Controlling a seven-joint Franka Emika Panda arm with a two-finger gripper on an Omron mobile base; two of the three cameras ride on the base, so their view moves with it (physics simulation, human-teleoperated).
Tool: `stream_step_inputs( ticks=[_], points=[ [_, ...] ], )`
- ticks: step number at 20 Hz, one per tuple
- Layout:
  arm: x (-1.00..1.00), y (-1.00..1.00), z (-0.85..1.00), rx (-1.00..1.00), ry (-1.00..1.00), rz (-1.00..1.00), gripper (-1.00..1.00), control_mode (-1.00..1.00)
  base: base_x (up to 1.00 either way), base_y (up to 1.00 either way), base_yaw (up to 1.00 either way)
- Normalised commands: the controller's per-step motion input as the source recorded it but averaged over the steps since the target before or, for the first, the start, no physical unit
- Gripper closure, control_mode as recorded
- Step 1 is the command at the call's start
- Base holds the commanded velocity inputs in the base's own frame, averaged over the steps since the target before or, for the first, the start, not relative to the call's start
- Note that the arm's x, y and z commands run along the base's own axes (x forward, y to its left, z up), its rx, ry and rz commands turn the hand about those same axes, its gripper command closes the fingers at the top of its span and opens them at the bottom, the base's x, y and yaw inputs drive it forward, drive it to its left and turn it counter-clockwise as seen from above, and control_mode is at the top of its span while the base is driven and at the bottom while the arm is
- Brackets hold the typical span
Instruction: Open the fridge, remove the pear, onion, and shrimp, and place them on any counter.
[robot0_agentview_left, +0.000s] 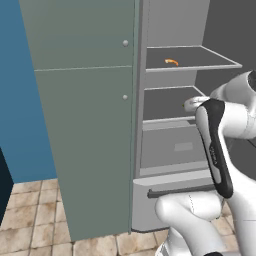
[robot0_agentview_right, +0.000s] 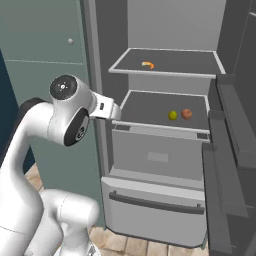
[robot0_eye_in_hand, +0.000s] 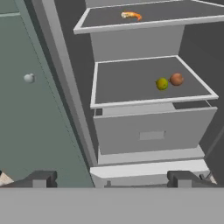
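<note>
The fridge (robot0_agentview_right: 165, 150) stands open, so the first step looks done and the removal of the 3 items is the step in hand; none of them has left the shelves yet.

Nearest the robot, the gripper (robot0_eye_in_hand: 111, 178) hangs in front of the fridge, outside it, with its 2 dark fingertips (robot0_eye_in_hand: 40, 178) spread wide apart and nothing between them. In the right base view the arm's wrist sits at the left edge of the fridge opening, level with the lower shelf.

Just beyond and low down is 1 bottom drawer (robot0_agentview_right: 158, 197), shut, with a closed grey bin above it. To the left stands the grey-green cabinet (robot0_agentview_left: 80, 125), with 2 small round knobs on its front.

Farther in, on the lower shelf (robot0_eye_in_hand: 127, 83), lie 1 pear (robot0_eye_in_hand: 162, 83) and 1 onion (robot0_eye_in_hand: 176, 79), just beside each other toward the right, the onion on the right and slightly deeper. Farther and higher, 1 shrimp (robot0_eye_in_hand: 131, 15) lies alone on the upper shelf (robot0_agentview_right: 175, 62).

The next move likely calls for reaching forward and right over the lower shelf to the pear, then closing on it without knocking the onion, which could roll.
</note>
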Motion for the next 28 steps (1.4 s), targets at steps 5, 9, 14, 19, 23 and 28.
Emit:
stream_step_inputs(
  ticks=[5,9,14,19,23,28],
  points=[
    [-0.01,0.38,0.17,-0.04,0.07,0.00,-1.00,-1.00,0.00,0.00,0.00],
    [-0.16,0.12,0.07,-0.01,0.01,0.00,-1.00,-1.00,0.00,0.00,0.00],
    [-0.21,0.14,0.05,-0.01,0.00,0.01,-1.00,-1.00,0.00,0.00,0.00],
    [-0.20,0.22,0.02,-0.03,0.00,0.05,-1.00,-1.00,0.00,0.00,0.00],
    [-0.05,0.18,0.00,0.00,0.00,0.03,-1.00,-1.00,0.00,0.00,0.00],
    [0.00,0.26,0.00,-0.01,0.00,0.01,-1.00,-1.00,0.00,0.00,0.00]
  ],
)
